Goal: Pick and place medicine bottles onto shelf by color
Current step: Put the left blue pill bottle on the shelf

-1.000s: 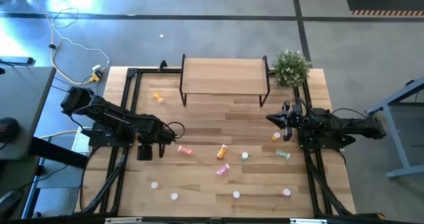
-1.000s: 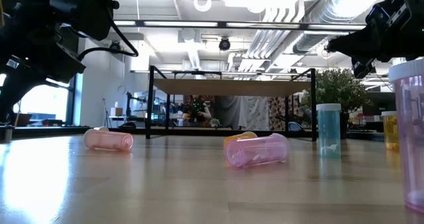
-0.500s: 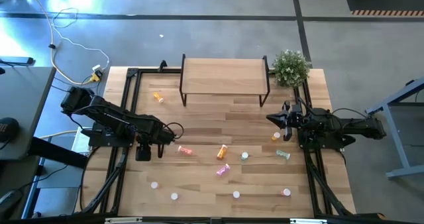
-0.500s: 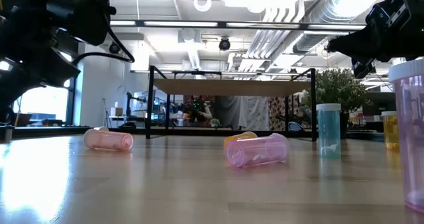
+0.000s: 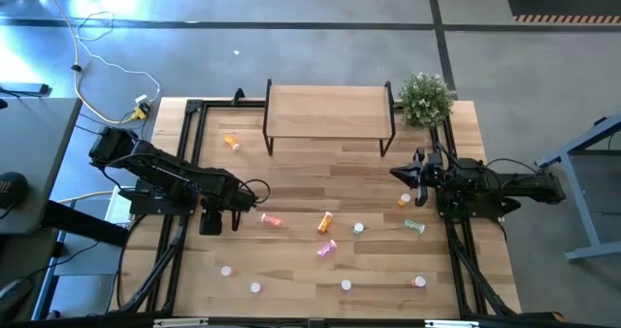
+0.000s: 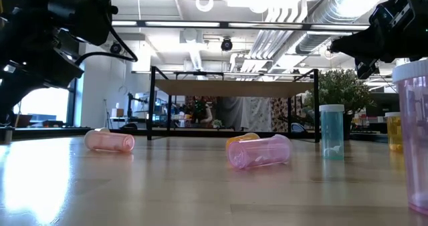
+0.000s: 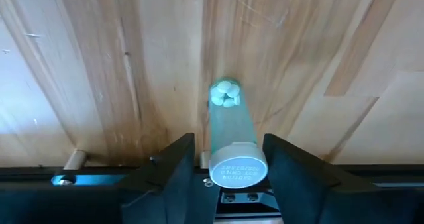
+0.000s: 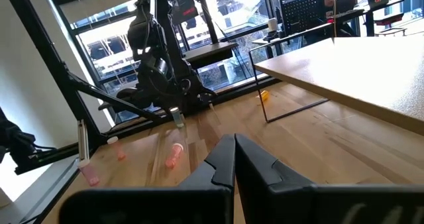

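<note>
The left gripper (image 7: 225,168) brackets a pale green translucent pill bottle with a white cap (image 7: 233,141) at the table's left side. Its jaws look close to contact, but I cannot tell if they grip. It should squeeze squarely at mid-body and lift straight before heading to the light-wood shelf on black legs (image 5: 328,111). The right gripper (image 8: 233,159) waits closed and empty.

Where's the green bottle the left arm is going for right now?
In the left wrist view the green bottle stands on the table between the left gripper fingers, near the table's left edge, white cap toward the camera.
</note>
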